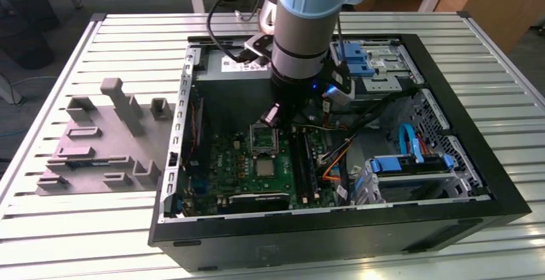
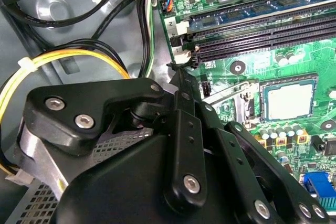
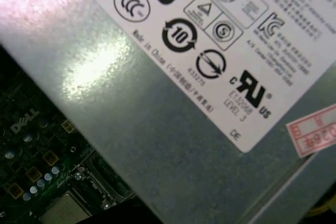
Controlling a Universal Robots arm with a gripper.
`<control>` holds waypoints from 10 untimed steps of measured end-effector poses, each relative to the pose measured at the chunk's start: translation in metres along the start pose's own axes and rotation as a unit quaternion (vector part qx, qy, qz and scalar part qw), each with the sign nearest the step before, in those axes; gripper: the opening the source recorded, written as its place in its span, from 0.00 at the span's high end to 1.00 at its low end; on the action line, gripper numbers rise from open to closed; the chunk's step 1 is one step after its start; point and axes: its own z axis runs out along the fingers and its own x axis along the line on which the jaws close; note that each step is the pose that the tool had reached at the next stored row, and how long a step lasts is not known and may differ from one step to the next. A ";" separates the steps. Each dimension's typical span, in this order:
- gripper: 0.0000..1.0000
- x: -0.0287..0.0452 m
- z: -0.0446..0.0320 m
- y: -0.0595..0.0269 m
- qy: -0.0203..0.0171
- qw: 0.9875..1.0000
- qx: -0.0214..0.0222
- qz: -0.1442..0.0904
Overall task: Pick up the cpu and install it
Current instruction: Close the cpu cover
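Upright, arm [image 1: 300, 31] over motherboard [image 1: 255, 171], cpu [image 2: 289, 100] seated.

Lab or workshop: slatted metal bench [image 1: 102, 229], open PC case [image 1: 477, 165].

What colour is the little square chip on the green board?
Silvery grey; the cpu shows best in the second wrist view.

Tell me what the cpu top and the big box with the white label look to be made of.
The cpu top looks like dull silvery metal with a matte, brushed sheen; its thin rim looks like greenish circuit board. The power supply box looks like bare grey sheet metal, with soft glare across its face; its white label is probably printed paper or film.
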 end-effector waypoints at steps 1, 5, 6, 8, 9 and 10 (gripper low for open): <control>0.89 -0.0001 -0.0007 0.0002 0.000 1.000 0.000 0.000; 0.89 0.0001 -0.0029 0.0010 0.001 1.000 0.000 -0.001; 0.89 0.0003 -0.0035 0.0013 0.002 1.000 0.001 -0.001; 0.89 0.0007 -0.0049 0.0019 0.005 1.000 0.004 -0.001; 0.89 0.0009 -0.0058 0.0021 0.006 1.000 0.005 -0.001; 0.89 0.0010 -0.0068 0.0023 0.008 1.000 0.006 -0.001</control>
